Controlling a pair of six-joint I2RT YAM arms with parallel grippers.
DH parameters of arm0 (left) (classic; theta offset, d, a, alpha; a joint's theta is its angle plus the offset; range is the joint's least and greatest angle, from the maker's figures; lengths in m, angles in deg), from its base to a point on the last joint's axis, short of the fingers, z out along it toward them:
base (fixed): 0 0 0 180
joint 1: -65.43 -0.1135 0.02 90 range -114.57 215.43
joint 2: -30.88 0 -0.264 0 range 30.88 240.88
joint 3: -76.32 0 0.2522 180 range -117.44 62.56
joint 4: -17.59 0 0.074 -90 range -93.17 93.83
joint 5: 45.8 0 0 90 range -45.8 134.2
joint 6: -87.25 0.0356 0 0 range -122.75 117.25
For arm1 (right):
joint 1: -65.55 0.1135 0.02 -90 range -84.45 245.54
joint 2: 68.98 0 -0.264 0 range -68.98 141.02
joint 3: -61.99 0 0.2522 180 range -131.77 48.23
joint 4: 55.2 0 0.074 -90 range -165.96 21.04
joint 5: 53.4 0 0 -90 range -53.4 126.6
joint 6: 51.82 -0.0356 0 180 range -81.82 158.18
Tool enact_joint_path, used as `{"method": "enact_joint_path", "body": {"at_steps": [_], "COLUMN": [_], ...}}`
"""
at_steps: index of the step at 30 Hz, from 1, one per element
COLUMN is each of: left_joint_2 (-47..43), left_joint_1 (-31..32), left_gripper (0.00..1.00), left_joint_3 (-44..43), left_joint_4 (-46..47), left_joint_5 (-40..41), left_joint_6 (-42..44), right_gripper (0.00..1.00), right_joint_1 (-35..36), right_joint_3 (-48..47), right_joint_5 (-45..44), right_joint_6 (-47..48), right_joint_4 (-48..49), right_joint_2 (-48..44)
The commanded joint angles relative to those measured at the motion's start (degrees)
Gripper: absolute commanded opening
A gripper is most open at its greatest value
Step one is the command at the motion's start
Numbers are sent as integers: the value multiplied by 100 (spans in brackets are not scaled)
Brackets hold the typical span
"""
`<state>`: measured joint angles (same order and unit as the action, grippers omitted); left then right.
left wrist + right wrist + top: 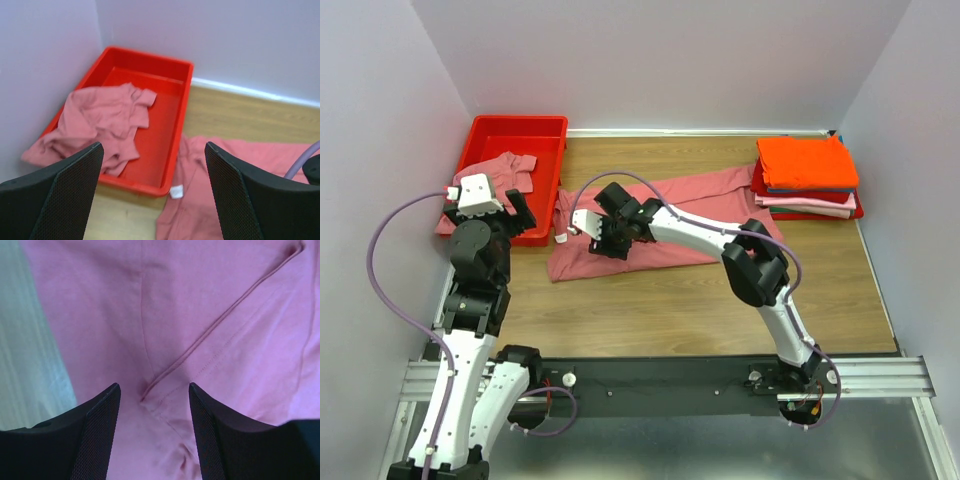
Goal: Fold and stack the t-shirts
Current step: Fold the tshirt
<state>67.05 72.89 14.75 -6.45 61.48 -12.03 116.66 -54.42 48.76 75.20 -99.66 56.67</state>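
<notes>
on the brown wooden counter, spread wide but rumpled from the left-centre toward the right: a large dusty rose-pink cotton t-shirt, one edge just beside the red plastic bin in the far left corner. at the far right, a neat stack of folded t-shirts, bright orange on top, pale pink and dark layers beneath. half in the bin and spilling over its left wall, a second crumpled rose-pink t-shirt.

soft, light and limp by the look of it; likely to sag, drag and crease rather than keep any shape, so best pinched at a hem, seam or doubled edge where the cloth is thicker, not on the flat middle.

right hand low over the spread shirt, fingers parted to a middling gap astride a diagonal stitched seam, nothing yet pinched between them; cannot tell whether touching the cloth. left hand held high near the bin, fingers wide apart, holding nothing.

near the bin's front corner, a small white neck tag marking the collar end.
</notes>
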Motion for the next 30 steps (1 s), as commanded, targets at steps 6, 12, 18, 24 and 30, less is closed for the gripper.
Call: {"method": "enact_joint_path", "body": {"at_steps": [6,12,18,24,30], "left_joint_2": [-434,-566,-567,-575,-549], "left_joint_1": [1,9,9,9,10], "left_gripper": [89,89,89,89,89], "left_joint_3": [413,606,598,598,589], "left_joint_4": [149,141,141,114,97], "left_joint_5": [487,496,505,505,478], "left_joint_6": [84,-4,-13,-21,-21], "right_gripper": [63,34,18,11,39], "right_joint_1": [74,92,57,-391,-918], "right_joint_3": [-335,-290,-474,-888,-1152], "right_joint_5": [-882,-1084,-1479,-2033,-2525], "right_joint_6": [-344,-353,-353,-607,-933], "right_joint_4": [29,29,38,222,442], "right_joint_2": [496,461,189,373,654]}}
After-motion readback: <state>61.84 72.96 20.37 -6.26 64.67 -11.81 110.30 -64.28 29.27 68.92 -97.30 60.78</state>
